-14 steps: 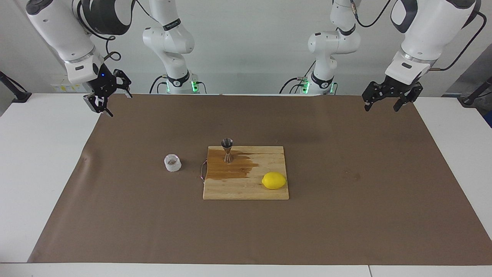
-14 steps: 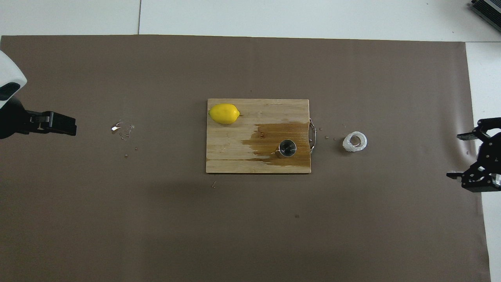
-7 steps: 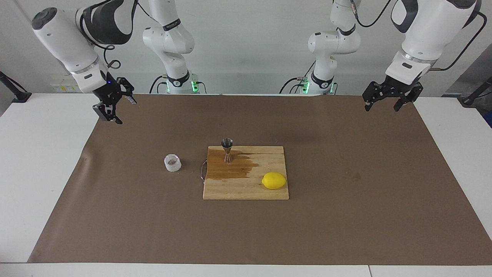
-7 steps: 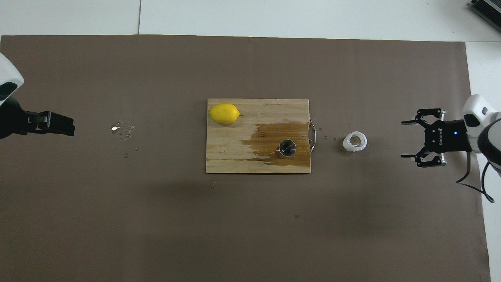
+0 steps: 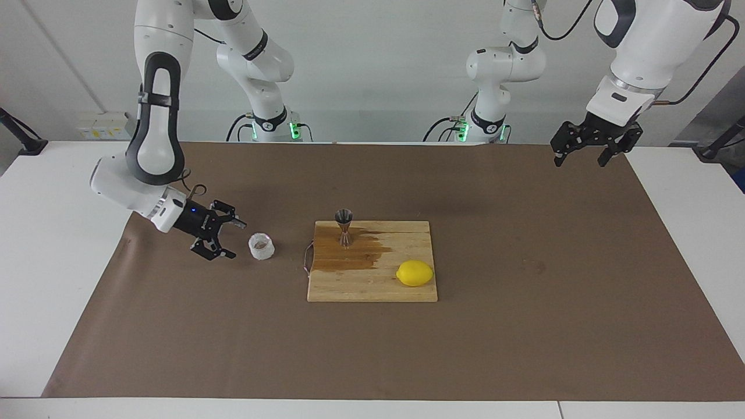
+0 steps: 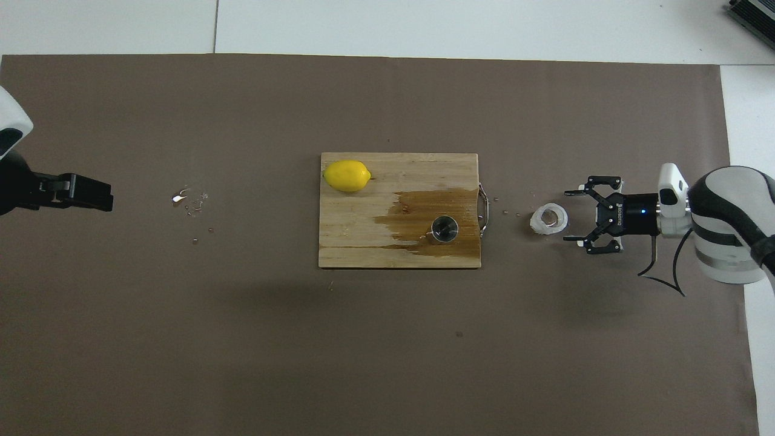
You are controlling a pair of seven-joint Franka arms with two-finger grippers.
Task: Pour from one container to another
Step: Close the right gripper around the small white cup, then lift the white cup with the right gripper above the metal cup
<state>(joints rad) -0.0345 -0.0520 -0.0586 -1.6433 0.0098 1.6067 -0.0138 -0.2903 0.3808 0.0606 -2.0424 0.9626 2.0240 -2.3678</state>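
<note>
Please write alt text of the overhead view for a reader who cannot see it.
The right pincer, open, is low beside the cup without touching it. A jigger stands on the wet part of a board, which also holds a lemon. The left pincer waits over the mat's other end.

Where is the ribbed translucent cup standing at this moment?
The cup stands on the brown mat beside the cutting board, toward the right arm's end, with the open right gripper just short of it.

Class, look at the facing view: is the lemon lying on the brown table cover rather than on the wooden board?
No. The lemon lies on the wooden cutting board, at its corner farthest from the jigger.
</note>
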